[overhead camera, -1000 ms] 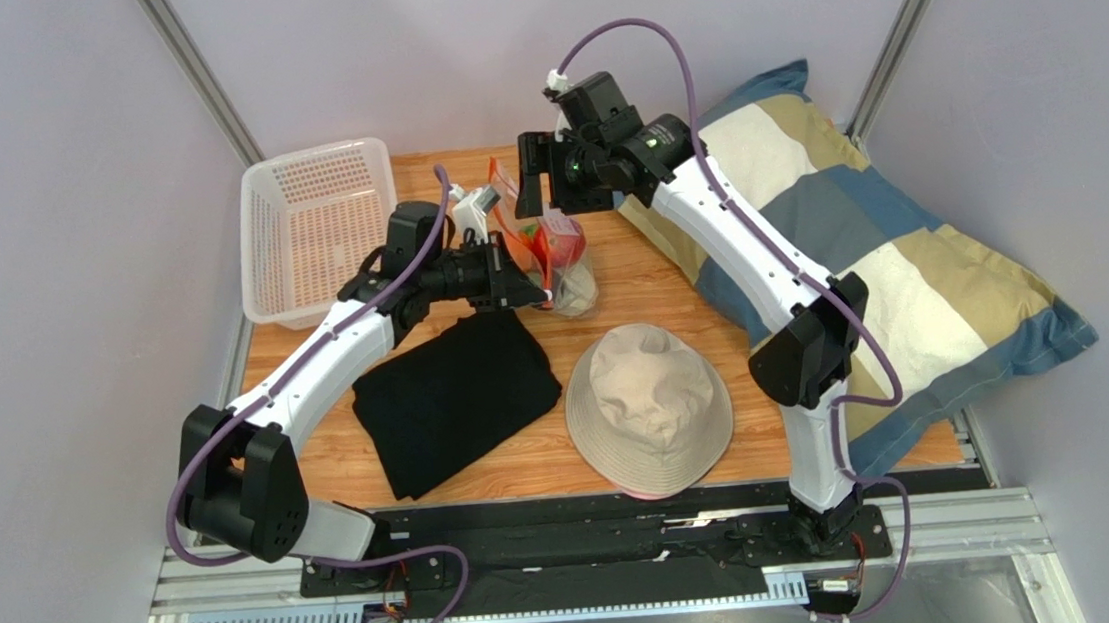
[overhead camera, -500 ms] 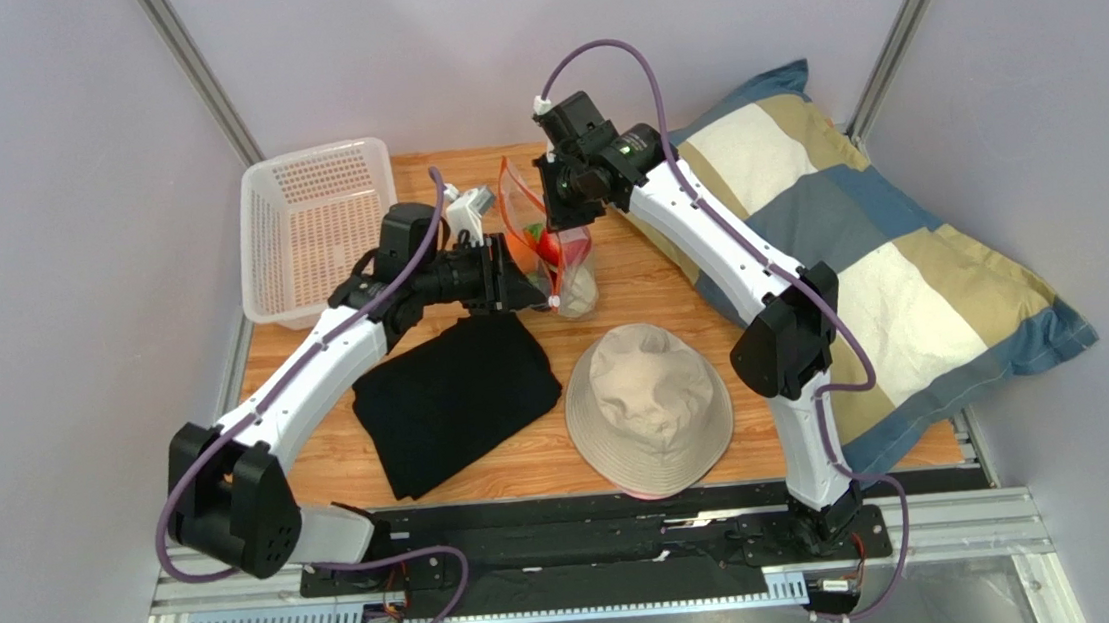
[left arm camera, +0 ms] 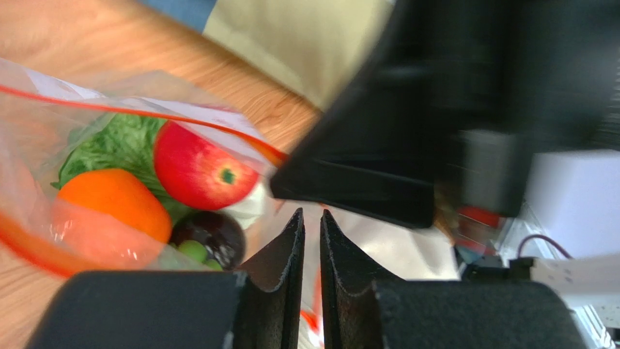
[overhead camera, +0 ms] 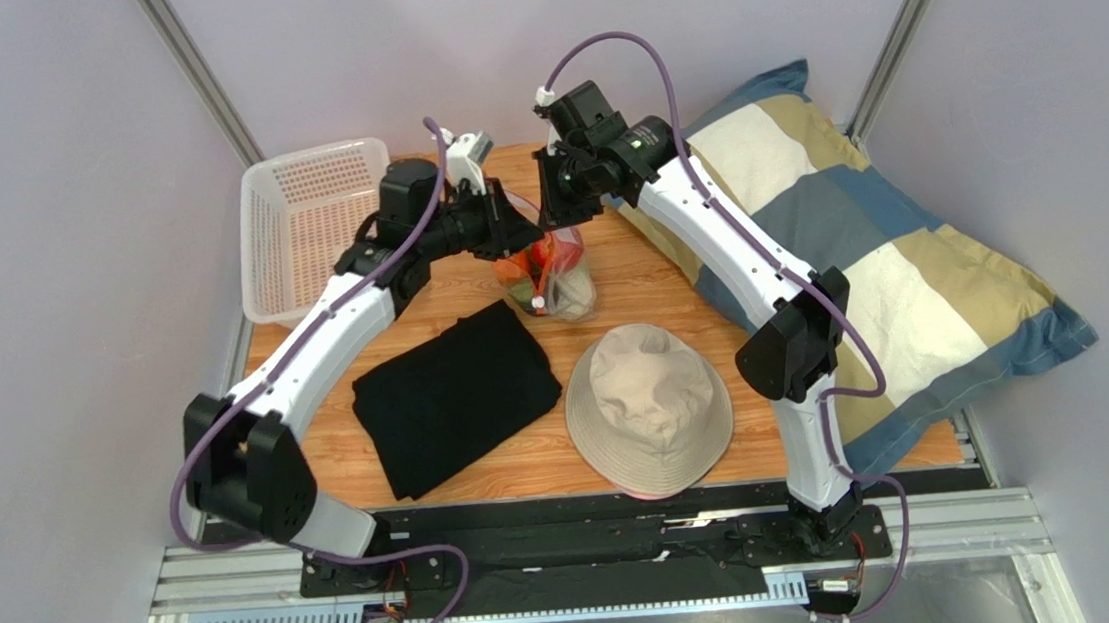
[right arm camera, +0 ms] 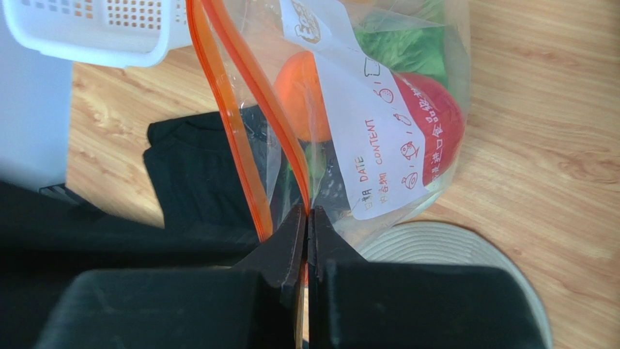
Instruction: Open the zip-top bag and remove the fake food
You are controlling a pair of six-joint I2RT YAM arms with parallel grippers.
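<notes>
Grey panel walls close round a wooden table [overhead camera: 537, 471], with a big striped pillow [overhead camera: 890, 282] lying off its right side. Nearer the arms lie a beige bucket hat [overhead camera: 649, 406] and a folded black cloth [overhead camera: 451, 396], and a white mesh basket [overhead camera: 309, 228] with nothing in it sits at the far left. The zip-top bag [overhead camera: 555, 285] is toward the back at the middle, held up between both arms. It holds all the fake food [overhead camera: 535, 271]: a leafy green cabbage [left arm camera: 116, 145], a red apple [left arm camera: 200, 167], an orange fruit [left arm camera: 109, 200] and a dark round fruit [left arm camera: 211, 233]. The film looks thin, limp and slippery and would likely crumple under a pinch. The orange zip strip [right arm camera: 218, 80] is probably the firmest place to hold, one lip on each side, just by the white label [right arm camera: 371, 138]. The strip's two halves stand apart, so the mouth appears at least partly open. The toys look light, hard and round, and would probably roll once out. The right claw [right arm camera: 307, 218] is clamped tight on the strip. The left claw [left arm camera: 311, 240] shows only a thin slit between its fingers, and I cannot tell whether plastic is caught there.
</notes>
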